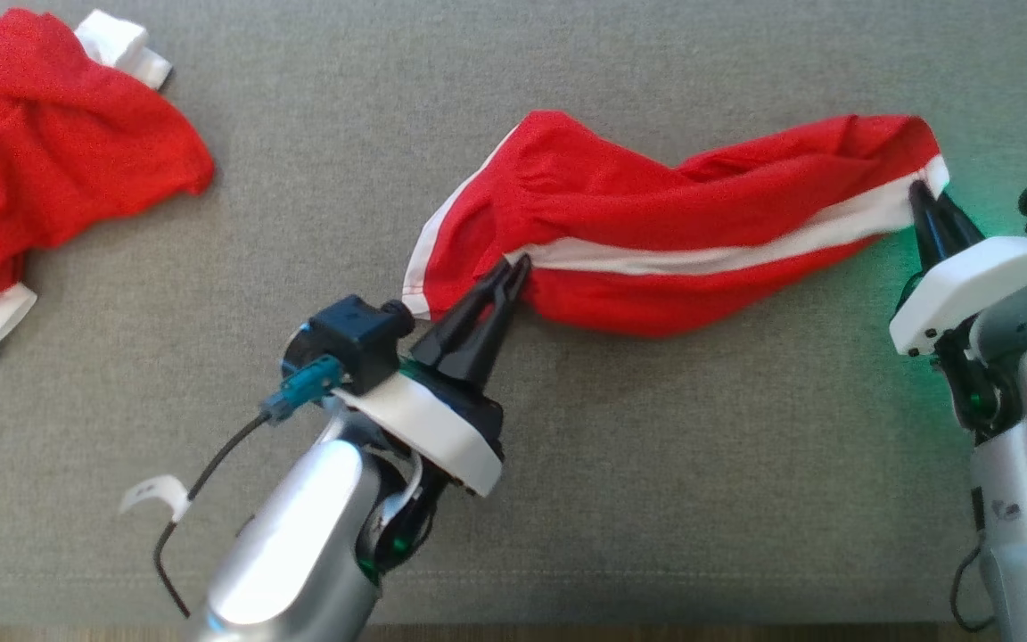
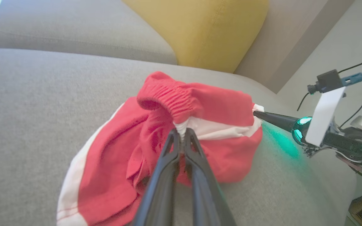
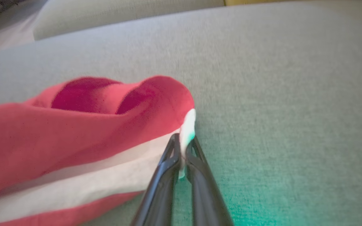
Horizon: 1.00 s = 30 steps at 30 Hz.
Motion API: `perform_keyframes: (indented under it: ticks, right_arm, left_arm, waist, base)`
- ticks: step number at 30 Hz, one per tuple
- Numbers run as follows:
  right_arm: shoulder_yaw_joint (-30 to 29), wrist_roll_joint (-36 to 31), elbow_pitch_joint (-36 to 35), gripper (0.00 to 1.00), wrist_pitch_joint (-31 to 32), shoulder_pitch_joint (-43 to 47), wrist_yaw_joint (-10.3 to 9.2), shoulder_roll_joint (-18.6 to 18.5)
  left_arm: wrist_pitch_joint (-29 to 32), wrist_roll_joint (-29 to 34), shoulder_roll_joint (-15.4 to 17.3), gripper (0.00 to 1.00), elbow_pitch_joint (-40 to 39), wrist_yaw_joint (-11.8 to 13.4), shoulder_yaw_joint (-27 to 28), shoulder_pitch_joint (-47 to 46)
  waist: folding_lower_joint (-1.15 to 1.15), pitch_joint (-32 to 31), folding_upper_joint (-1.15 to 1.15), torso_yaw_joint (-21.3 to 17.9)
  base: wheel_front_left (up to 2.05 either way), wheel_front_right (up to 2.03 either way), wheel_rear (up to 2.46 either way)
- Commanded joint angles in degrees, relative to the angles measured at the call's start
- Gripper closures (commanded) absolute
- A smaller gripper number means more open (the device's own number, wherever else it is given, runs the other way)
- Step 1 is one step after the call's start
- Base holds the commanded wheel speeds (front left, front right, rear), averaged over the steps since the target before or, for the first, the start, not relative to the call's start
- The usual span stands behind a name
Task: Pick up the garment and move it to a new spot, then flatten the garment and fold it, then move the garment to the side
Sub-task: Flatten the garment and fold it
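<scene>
Left end effector (image 1: 518, 266), right end effector (image 1: 924, 190), both clamped on one garment (image 1: 656, 214), second garment (image 1: 50, 152) apart

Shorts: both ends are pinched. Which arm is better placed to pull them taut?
Probably left. The left gripper, shut on the shorts near the waistband, has bare cushion on its left; the right gripper, shut on the far end, sits near the head view's right edge.

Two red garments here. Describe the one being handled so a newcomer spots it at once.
On the grey cushion, look right of centre for the long red garment with a white stripe. Unlike the crumpled heap at far left, it is stretched between the left gripper and right gripper, each pinching an end.
</scene>
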Motion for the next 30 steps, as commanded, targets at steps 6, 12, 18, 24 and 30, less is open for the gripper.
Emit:
perform_keyframes:
  ticks: [6, 12, 18, 24, 30]
  right_arm:
    - [3.05, 4.95, -9.34, 1.00, -3.47, 3.77, -0.04, 1.30]
    - [4.50, 12.74, -20.02, 1.00, -3.04, 7.69, -0.04, 2.37]
    - [5.32, 18.71, -31.97, 1.00, -2.56, 9.48, -0.04, 2.31]
    - [3.71, 21.16, -40.51, 1.00, -3.04, 9.31, -0.04, 2.23]
    - [0.80, 20.17, -48.59, 1.00, -2.88, 8.23, -0.04, 2.27]
  left_arm:
    - [-3.19, 1.43, 2.11, 1.00, -2.67, 3.19, 4.69, -1.18]
    - [-3.28, 1.63, 5.19, 1.00, -6.72, 5.69, 7.65, 0.27]
    - [-2.18, 2.56, 8.87, 1.00, -12.54, 7.94, 10.71, -0.02]
    - [-0.47, 3.72, 12.12, 1.00, -18.02, 8.73, 12.92, -2.71]
    - [2.73, 4.87, 14.69, 1.00, -24.32, 9.20, 14.38, -6.60]
  waist:
    - [0.00, -3.57, 0.00, -1.42]
    - [0.00, -7.03, 0.00, -2.44]
    - [0.00, -10.39, 0.00, -2.56]
    - [0.00, -13.92, 0.00, -1.70]
    - [0.00, -17.31, 0.00, -1.47]
  base:
    - [0.00, 0.00, 0.00]
    - [0.00, 0.00, 0.00]
    - [0.00, 0.00, 0.00]
    - [0.00, 0.00, 0.00]
    - [0.00, 0.00, 0.00]
